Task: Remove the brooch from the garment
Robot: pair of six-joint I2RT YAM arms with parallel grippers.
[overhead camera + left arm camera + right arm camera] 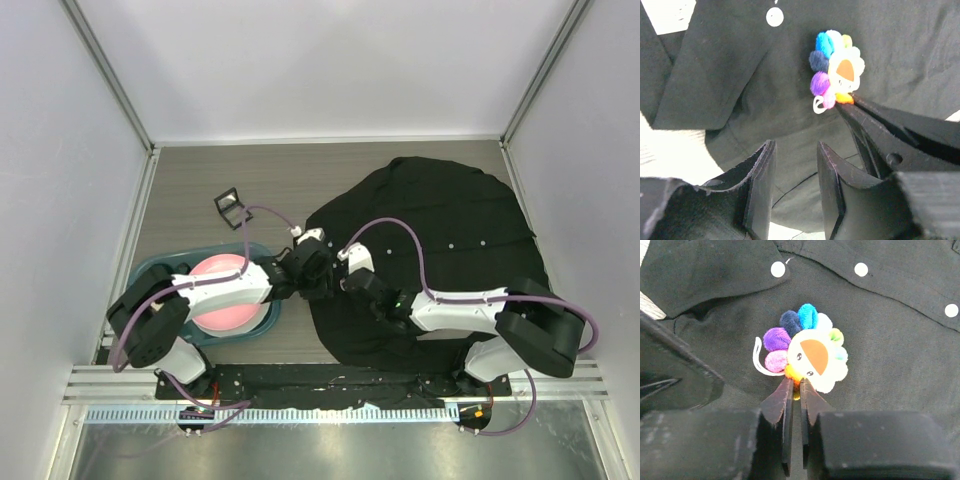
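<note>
The black garment (450,210) lies spread on the right half of the table; it fills the left wrist view (740,75) and the right wrist view (880,330). The flower-shaped brooch (810,357), with multicoloured petals and a white face, sits on it below the row of buttons; it also shows in the left wrist view (837,70). My right gripper (799,385) is shut on the brooch's lower orange-yellow petals. My left gripper (795,150) is open and empty, just left of the brooch, over the shirt. In the top view both grippers, left (312,272) and right (345,272), meet at the shirt's left edge and hide the brooch.
A pink plate (225,295) sits on a dark blue tray (150,275) under my left arm. A small black frame (231,208) stands behind it. White buttons (777,269) run along the placket. Walls close in on three sides.
</note>
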